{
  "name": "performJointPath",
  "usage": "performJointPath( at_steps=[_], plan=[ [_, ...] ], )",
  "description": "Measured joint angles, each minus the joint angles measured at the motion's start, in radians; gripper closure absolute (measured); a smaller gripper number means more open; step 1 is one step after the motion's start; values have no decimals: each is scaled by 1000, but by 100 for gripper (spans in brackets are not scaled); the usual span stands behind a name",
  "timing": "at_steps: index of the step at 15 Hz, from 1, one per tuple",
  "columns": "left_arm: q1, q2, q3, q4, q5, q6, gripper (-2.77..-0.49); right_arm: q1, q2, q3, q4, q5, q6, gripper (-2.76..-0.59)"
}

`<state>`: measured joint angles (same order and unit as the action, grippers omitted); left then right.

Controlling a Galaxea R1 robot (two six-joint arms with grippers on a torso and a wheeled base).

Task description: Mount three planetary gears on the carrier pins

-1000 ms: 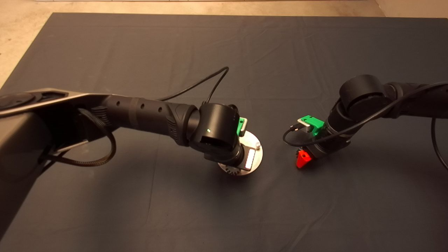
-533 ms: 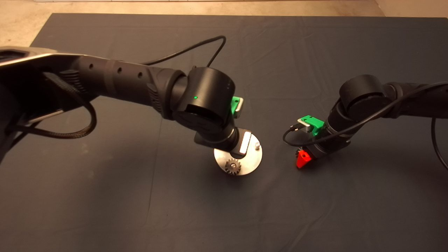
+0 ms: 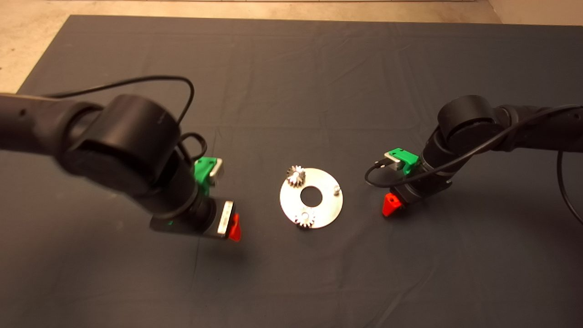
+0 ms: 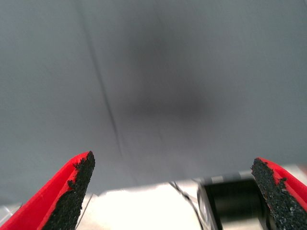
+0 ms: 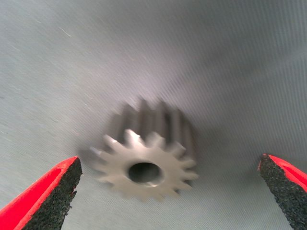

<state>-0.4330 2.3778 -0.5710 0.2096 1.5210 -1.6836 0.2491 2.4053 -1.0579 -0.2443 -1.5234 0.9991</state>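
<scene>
The round silver carrier plate (image 3: pixel 330 210) lies mid-mat with three carrier pins. One planetary gear (image 3: pixel 295 176) sits on the far-left pin and another gear (image 3: pixel 304 220) on the near pin; the right-hand pin (image 3: pixel 336 187) is bare. My left gripper (image 3: pixel 233 228) hangs left of the plate. In its wrist view the left gripper (image 4: pixel 172 165) is open over bare mat. My right gripper (image 3: pixel 391 206) is low over the mat right of the plate. In its wrist view a third gear (image 5: pixel 144 155) lies flat on the mat between the open right gripper's (image 5: pixel 170 164) fingers, untouched.
The dark mat (image 3: pixel 291 282) has creases running across it. A pale floor (image 3: pixel 27 45) shows beyond its far and left edges. Black cables loop off both wrists.
My left arm has pulled back to the left off the plate, leaving a gear on the near pin and uncovering the far-left gear. The right gripper has barely shifted.
</scene>
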Motion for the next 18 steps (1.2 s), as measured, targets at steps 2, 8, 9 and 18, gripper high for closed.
performJointPath(
  at_steps=[2, 8, 9, 18],
  plan=[
    [-4, -46, 34, -3, 3, -16, -233, 0, -7, -5, -1, -11, 0, -267],
    [-6, -90, 140, -5, 4, -62, -233, 0, -1, -10, -12, -7, 0, -240],
    [-6, -99, 154, -6, 5, -67, -233, 0, 0, -10, -15, -6, 0, -238],
    [-6, -184, 201, -13, 5, -83, -233, 1, 17, -17, -23, -3, -8, -200]
  ],
)
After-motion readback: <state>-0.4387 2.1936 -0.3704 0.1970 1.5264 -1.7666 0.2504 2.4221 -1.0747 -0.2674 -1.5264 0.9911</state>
